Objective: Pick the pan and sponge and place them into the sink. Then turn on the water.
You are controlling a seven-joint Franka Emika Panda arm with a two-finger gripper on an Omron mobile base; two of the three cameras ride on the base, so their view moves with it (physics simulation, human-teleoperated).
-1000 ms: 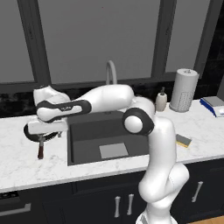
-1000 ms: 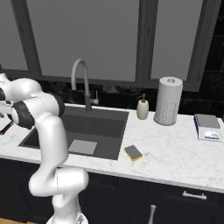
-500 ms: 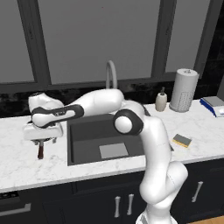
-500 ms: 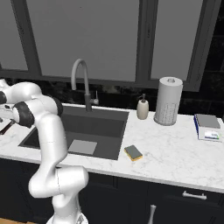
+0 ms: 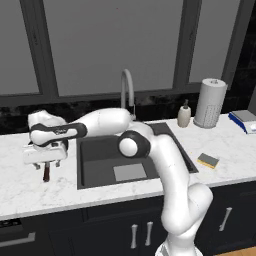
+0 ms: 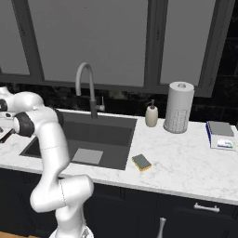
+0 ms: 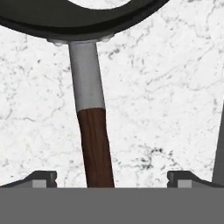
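Note:
The pan lies on the white marble counter left of the sink; in the hand view its black rim runs along the top. Its handle has a grey neck and a reddish-brown grip, and comes down between my fingertips. My gripper is open and straddles the handle from above without touching it. From the left base view the gripper hangs just over the counter, the handle's end poking out below it, and the hand hides the pan's bowl. The yellow sponge lies right of the sink, also seen as the sponge.
A tall grey arched faucet stands behind the sink. A soap bottle, a paper towel roll and a blue-and-white flat object stand on the counter at the back right. Dark window panels back the counter.
The hand has slid a little left and sunk lower over the pan's handle. The jaws have stayed wide open, and the pan and sponge have not moved.

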